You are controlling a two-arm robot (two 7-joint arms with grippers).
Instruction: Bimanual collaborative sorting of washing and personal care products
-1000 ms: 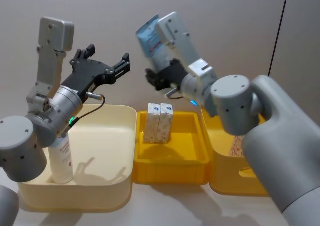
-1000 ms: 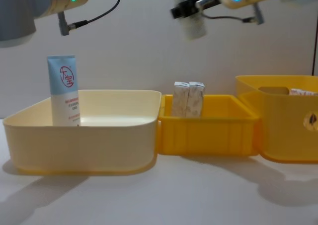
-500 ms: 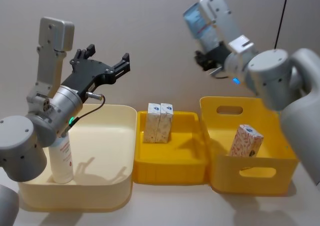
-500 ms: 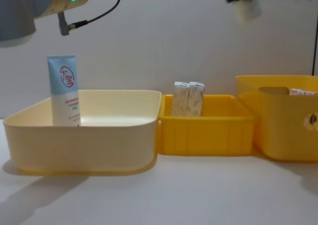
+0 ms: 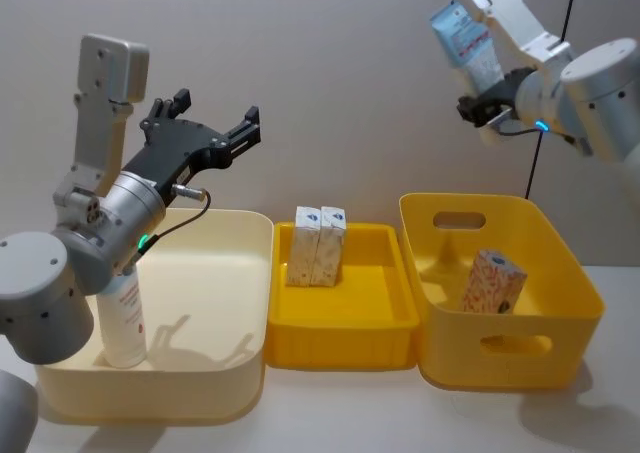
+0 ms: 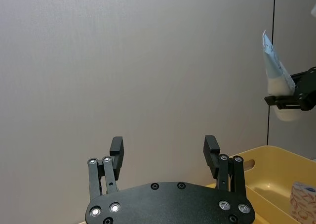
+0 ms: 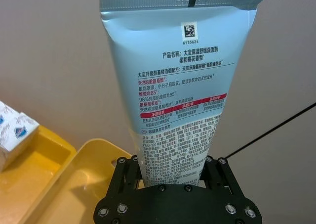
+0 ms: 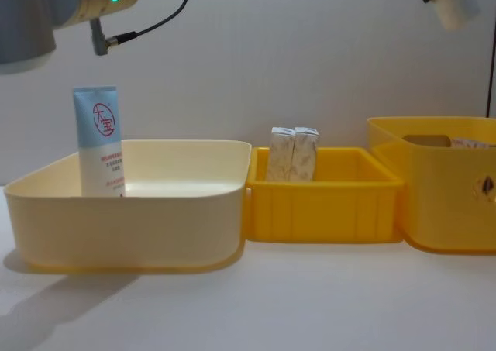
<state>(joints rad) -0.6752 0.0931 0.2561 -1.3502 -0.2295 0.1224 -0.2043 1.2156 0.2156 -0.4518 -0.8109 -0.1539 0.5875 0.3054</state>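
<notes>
My right gripper (image 5: 488,101) is raised high above the tall yellow bin (image 5: 500,358), shut on the cap end of a pale blue squeeze tube (image 5: 462,35). The tube's flat end points up, its printed back filling the right wrist view (image 7: 180,85). My left gripper (image 5: 215,115) hangs open and empty above the cream bin (image 5: 200,403). In that bin a second tube (image 8: 99,142) with a red circle logo stands upright in the left corner. Two white cartons (image 5: 318,245) stand side by side in the low yellow tray (image 5: 340,348). Another carton (image 5: 492,281) leans inside the tall yellow bin.
The three bins stand in a row on the pale table: cream bin (image 8: 132,219), low tray (image 8: 322,211), tall bin (image 8: 442,204). A plain wall is close behind them. A dark cable (image 5: 545,103) runs down the wall at the right.
My right arm has swung to the right with the tube, from over the low tray to over the tall yellow bin. The left arm has stayed still.
</notes>
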